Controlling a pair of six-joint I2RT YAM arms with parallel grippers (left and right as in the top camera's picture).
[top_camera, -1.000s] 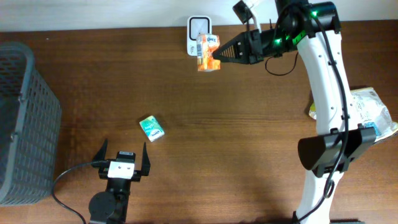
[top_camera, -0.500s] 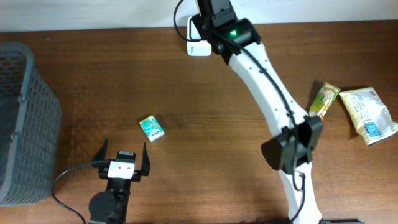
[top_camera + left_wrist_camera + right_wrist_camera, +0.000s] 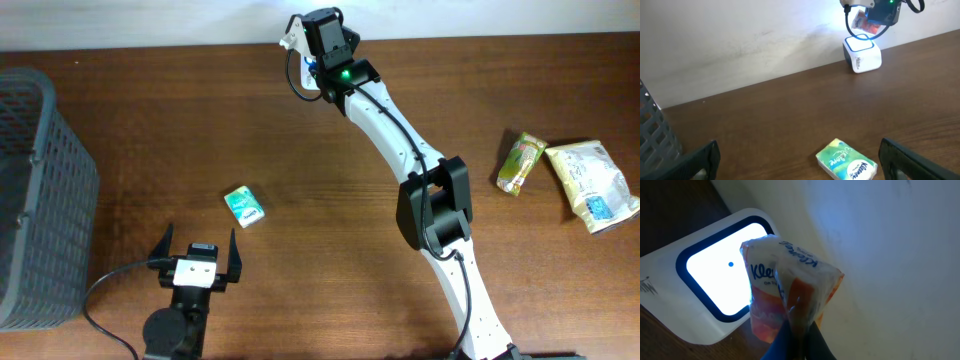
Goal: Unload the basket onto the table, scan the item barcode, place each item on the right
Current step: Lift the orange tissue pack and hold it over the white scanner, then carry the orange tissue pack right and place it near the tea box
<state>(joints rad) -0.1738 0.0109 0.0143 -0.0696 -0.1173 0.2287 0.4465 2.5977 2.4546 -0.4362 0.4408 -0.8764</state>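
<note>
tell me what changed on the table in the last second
The right gripper, still shut on the orange tissue pack, swung left and toward the wall, carrying the pack from the scanner's edge to over its lit window. The arm no longer covers the snack packets. The green tissue pack, the basket and the open left gripper stayed put.

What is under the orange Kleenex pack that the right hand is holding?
The white scanner, its lit window facing the orange Kleenex pack. The pack hides the window's right edge; whatever barcode is on its underside cannot be seen.
</note>
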